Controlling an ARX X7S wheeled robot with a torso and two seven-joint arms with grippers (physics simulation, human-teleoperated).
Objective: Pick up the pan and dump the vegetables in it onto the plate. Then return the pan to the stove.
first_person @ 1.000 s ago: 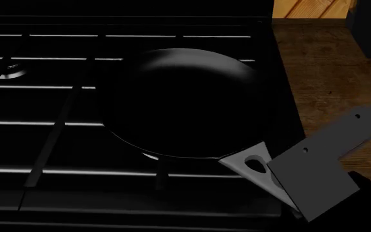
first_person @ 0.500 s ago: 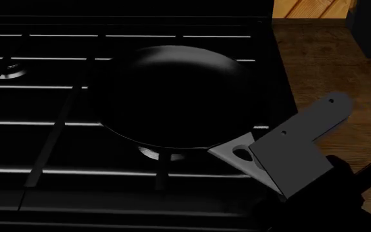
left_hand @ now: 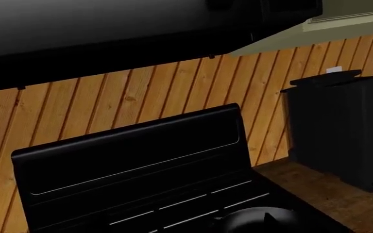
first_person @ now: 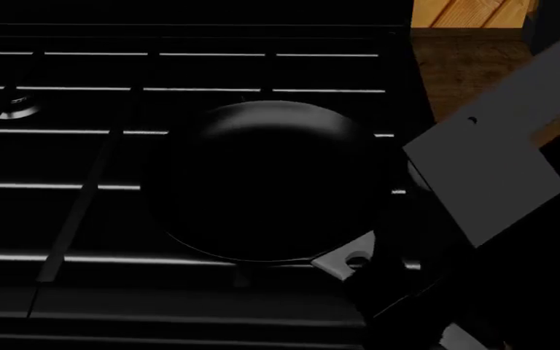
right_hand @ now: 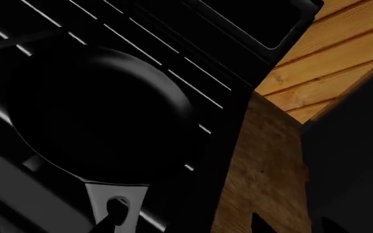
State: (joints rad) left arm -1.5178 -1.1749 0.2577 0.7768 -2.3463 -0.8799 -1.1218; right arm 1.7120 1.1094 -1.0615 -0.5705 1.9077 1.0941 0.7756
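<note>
The black pan sits on the stove over the front right burner. Its inside is dark and looks empty. Only the base of its grey handle, with the hole, shows in the head view. The rest lies under my right gripper. In the right wrist view the pan and handle show. My right gripper is open, one fingertip over the handle and the other over the counter. My left gripper is open, away from the pan. The artichoke and the plate are out of view.
A wooden counter lies right of the stove, with a tall black appliance on it. My right arm's grey plate hangs over the stove's right edge. A range hood and a plank wall are behind the stove.
The pan shifted left, then came down toward the stove's front and looks lower. My right arm's grey plate swung upward, and the gripper now covers more of the handle.
</note>
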